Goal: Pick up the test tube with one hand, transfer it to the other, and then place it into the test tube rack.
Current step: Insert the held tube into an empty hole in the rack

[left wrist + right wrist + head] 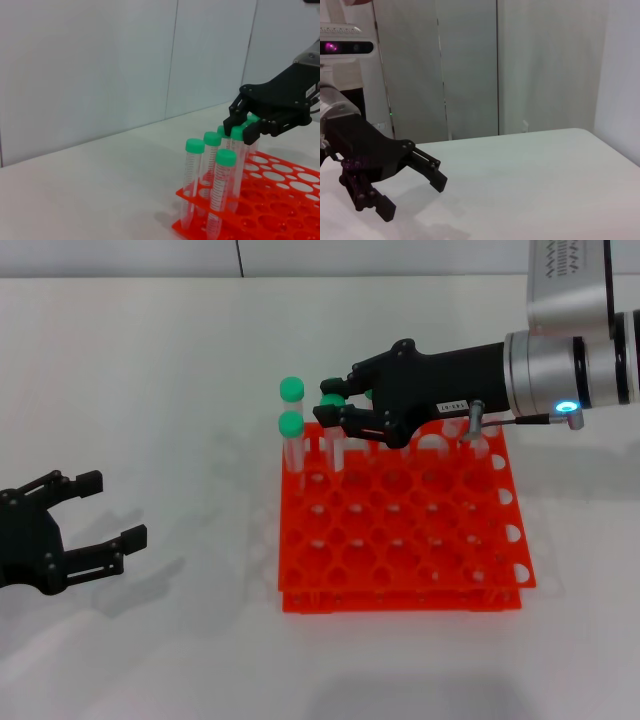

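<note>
The orange-red test tube rack [400,585] stands in the middle of the white table; it also shows in the left wrist view [280,220]. Several green-capped tubes stand in its far left corner. My right gripper [331,401], on the silver-white arm, reaches over the rack's far edge. Its fingers are closed on the green cap of one test tube [334,401] that stands upright in the second row from the back. The left wrist view shows this gripper [241,134] at that cap [237,133]. My left gripper [118,507] is open and empty, low at the table's left.
Two other green-capped tubes [290,389] [290,424] stand at the rack's far left corner, just left of the right gripper. Most rack holes hold nothing. The right wrist view shows my left gripper [414,197] open above the table [530,175].
</note>
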